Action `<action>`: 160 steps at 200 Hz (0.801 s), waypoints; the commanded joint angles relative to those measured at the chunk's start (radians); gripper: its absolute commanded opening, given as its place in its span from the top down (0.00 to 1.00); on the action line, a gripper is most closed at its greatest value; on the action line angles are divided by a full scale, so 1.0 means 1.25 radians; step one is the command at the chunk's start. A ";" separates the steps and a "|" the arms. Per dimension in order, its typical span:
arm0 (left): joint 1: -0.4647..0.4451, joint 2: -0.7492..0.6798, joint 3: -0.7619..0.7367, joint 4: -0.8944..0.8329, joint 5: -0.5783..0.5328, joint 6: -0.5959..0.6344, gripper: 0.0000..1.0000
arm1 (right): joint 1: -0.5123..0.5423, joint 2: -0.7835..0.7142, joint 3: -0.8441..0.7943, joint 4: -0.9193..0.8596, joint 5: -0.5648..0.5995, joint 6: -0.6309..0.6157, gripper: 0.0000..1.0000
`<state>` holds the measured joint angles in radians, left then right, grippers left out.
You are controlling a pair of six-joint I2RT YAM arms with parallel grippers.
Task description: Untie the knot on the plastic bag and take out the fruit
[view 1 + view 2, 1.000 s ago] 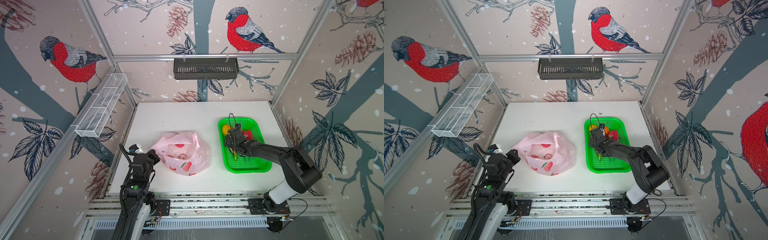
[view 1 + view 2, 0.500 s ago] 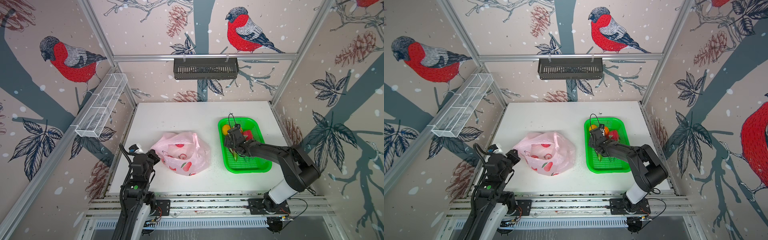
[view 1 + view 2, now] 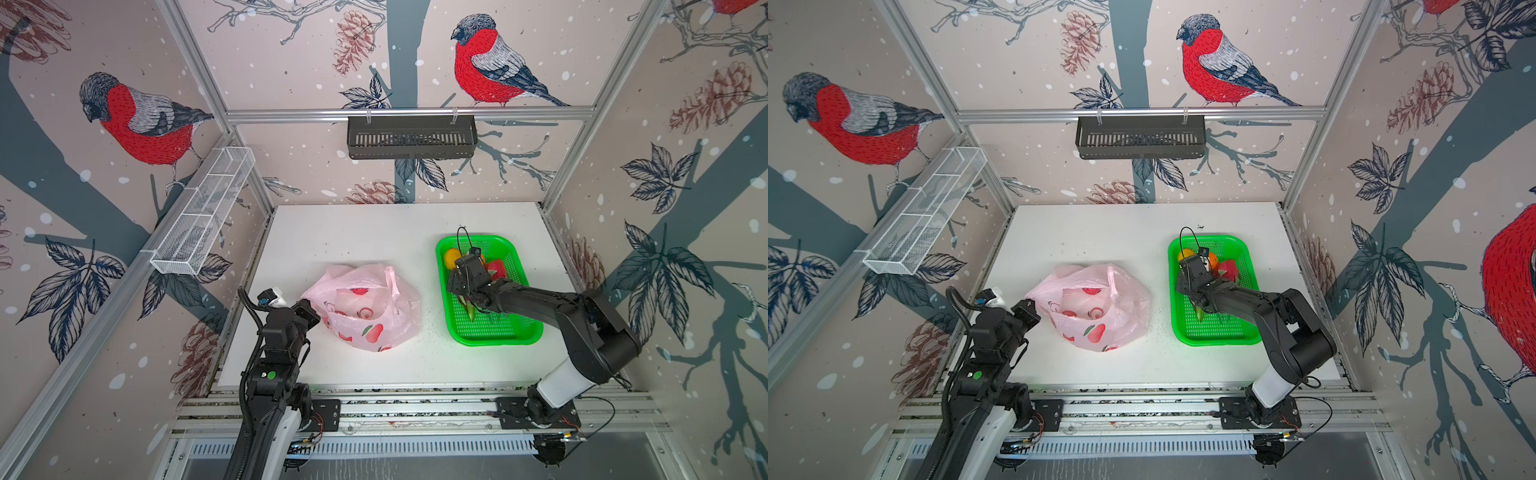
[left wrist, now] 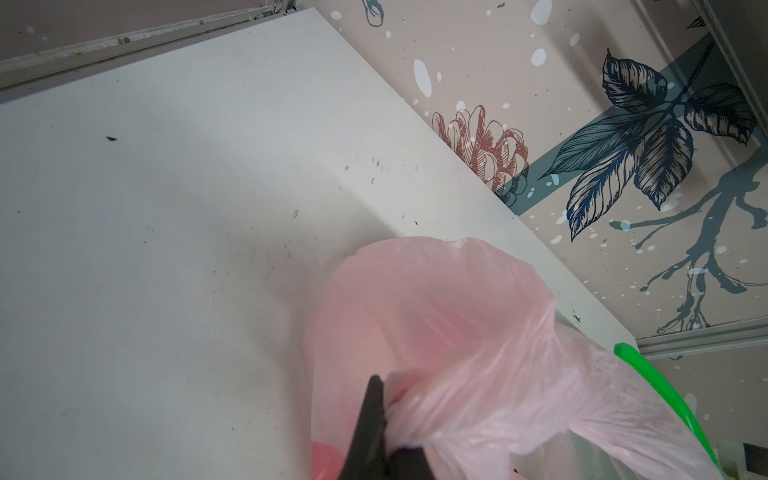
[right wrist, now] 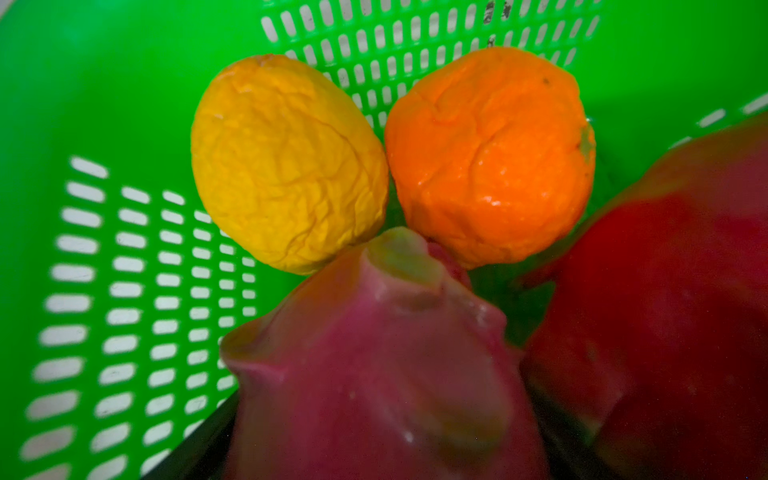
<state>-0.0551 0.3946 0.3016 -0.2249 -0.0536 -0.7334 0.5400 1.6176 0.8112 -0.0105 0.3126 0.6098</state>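
Pale pink, thin printed plastic bag point(image 3: 365, 307) is seen slumped mid-table in both top views. The left wrist view shows its bunched edge clamped in the left gripper point(image 4: 386, 436). The right wrist view alone shows a wrinkled yellow lemon-like fruit point(image 5: 286, 166) touching a round orange point(image 5: 490, 153) in the bright green mesh basket point(image 5: 104, 124), with a magenta dragon fruit point(image 5: 374, 365) nearest. The right gripper point(image 3: 463, 282) is open.

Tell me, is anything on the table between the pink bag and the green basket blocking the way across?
Nothing visible does. Between the pink bag and the green basket there is only a strip of white table. The left gripper pinches the bag on the side away from the basket.
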 commanded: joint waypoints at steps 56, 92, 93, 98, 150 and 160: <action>0.003 -0.007 -0.003 0.008 -0.007 0.003 1.00 | 0.006 -0.019 0.011 -0.027 0.024 0.009 0.08; 0.004 -0.008 -0.003 0.007 -0.007 0.003 1.00 | 0.009 -0.021 0.014 -0.032 0.027 0.008 0.06; 0.004 -0.009 -0.003 0.008 -0.006 0.003 1.00 | 0.009 -0.021 0.015 -0.032 0.027 0.008 0.06; 0.004 -0.009 -0.003 0.008 -0.007 0.003 1.00 | 0.009 -0.021 0.016 -0.033 0.028 0.008 0.06; 0.003 -0.009 -0.002 0.010 -0.006 0.002 1.00 | 0.016 -0.039 0.034 -0.057 0.044 0.001 0.05; 0.003 -0.009 -0.002 0.011 -0.005 0.002 1.00 | 0.017 -0.047 0.039 -0.063 0.046 0.000 0.05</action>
<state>-0.0551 0.3836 0.3004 -0.2302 -0.0536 -0.7330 0.5556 1.5806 0.8440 -0.0650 0.3328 0.6094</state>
